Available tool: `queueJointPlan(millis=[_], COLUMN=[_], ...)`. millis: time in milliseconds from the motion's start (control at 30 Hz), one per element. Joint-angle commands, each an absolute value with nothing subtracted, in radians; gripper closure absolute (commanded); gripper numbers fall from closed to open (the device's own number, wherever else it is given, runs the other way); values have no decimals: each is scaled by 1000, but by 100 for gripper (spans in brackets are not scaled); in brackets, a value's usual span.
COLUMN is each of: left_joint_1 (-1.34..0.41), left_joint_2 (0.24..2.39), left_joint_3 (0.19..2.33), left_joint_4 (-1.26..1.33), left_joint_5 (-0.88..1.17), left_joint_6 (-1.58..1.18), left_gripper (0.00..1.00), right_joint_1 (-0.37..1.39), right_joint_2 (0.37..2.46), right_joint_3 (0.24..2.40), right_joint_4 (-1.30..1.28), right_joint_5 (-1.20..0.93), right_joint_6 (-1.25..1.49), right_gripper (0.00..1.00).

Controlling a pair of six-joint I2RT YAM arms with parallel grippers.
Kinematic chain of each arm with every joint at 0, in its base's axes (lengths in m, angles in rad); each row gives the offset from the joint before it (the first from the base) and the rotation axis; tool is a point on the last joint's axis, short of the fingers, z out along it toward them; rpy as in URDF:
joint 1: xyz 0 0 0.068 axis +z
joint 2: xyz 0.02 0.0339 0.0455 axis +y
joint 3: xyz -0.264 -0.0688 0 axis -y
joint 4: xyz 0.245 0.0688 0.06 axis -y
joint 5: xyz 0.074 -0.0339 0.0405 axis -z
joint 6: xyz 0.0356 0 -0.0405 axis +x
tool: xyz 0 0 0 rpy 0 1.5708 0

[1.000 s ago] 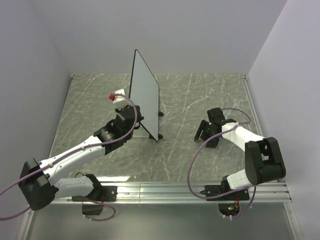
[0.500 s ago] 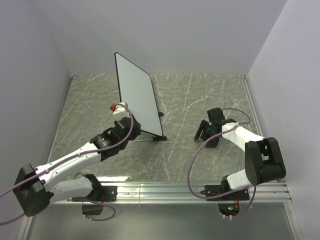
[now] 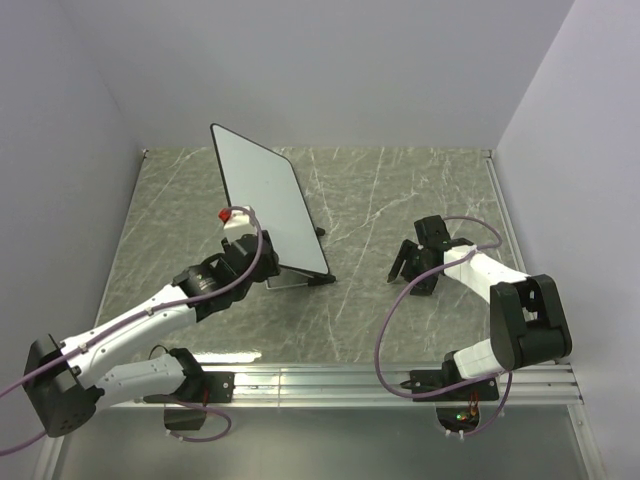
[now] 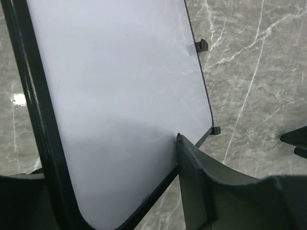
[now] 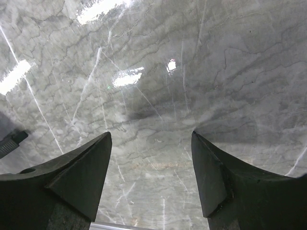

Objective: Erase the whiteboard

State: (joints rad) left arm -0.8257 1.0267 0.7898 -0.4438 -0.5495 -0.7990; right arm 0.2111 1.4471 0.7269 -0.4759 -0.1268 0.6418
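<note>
Pale walls closed in a grey marble worktop (image 3: 400, 190). The whiteboard (image 3: 265, 205) stood toward the worktop's back left corner, leaning on its small black feet (image 4: 202, 46). The face seen from the left wrist showed no marks. At the board's near lower corner, the left gripper (image 4: 110, 155) had its fingers apart, one on either side of the black rim (image 4: 33, 105). It was not clamped, though whether the right finger touched the rim could not be told. The right gripper (image 5: 151, 136) hung wide apart and empty over bare marble near the right edge.

The step looked like setting the board free. To do that well, the fingers would need to clear the rim fully and back straight off. A finger snagging the rim could tip the leaning board.
</note>
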Motion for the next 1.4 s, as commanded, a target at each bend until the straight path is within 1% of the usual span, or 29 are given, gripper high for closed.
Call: queueJointPlan(millis=[0,367,433,533,600,633,667,700,733,867,1033,1267,1367], left_joint_1=[-836,-836,-836,-836,-836,-836,-836,-836,-836,-836,-836,-836,-836], left_joint_2=[1045,1069,1066,1072,1080,1083,1085,1092,1097,1104,1062,1080,1089], left_joint_3=[837,891,894,897,897,894,890,890,888,891,937,1110,1141], left_joint_4=[-572,-584,-583,-580,-577,-572,-569,-565,-565,-557,-554,-604,-632], left_joint_5=[-560,-574,-575,-574,-569,-568,-568,-569,-571,-555,-555,-532,-509], left_joint_6=[-680,-663,-658,-649,-646,-640,-638,-637,-632,-618,-608,-522,-517], left_gripper=[43,41,42,46,60,70,87,97,100,100,100,100,100], right_joint_1=[210,212,210,210,209,210,210,210,210,210,210,210,210], right_joint_2=[1502,1520,1525,1531,1534,1534,1534,1535,1537,1534,1531,1531,1532], right_joint_3=[661,681,684,689,690,692,692,692,690,687,683,687,692], right_joint_4=[-500,-499,-500,-499,-500,-500,-500,-499,-499,-495,-494,-488,-486], right_joint_5=[-118,-118,-120,-120,-120,-120,-120,-120,-120,-120,-118,-110,-107], right_joint_6=[644,632,630,627,627,627,627,627,627,629,634,640,643], right_gripper=[25,25,25,26,26,26,26,26,26,26,26,26,26])
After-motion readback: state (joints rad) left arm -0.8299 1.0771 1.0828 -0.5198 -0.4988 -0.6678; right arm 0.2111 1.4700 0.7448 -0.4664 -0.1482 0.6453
